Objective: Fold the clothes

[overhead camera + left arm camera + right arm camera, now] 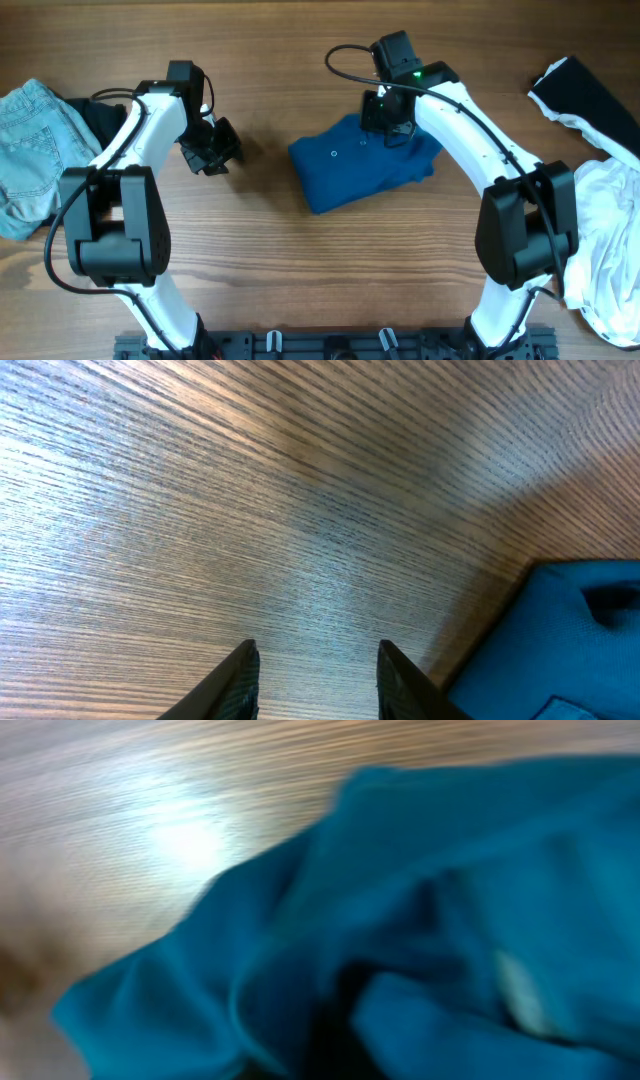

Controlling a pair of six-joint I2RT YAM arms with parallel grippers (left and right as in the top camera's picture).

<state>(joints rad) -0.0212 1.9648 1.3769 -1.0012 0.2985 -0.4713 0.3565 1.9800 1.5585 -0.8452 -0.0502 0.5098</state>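
A blue shirt (355, 165) lies folded in a rough block at the table's middle. My right gripper (392, 130) is down on its far right corner; the right wrist view is blurred and filled with blue cloth (400, 920), and the fingers are hidden, so its state is unclear. My left gripper (222, 152) hovers over bare wood left of the shirt, open and empty. In the left wrist view its fingers (315, 675) frame bare table, with the shirt's edge (560, 640) at the lower right.
Light blue jeans (35, 150) and a dark garment (100, 115) lie at the left edge. A white garment (605, 230) and a black one (585, 95) are piled at the right edge.
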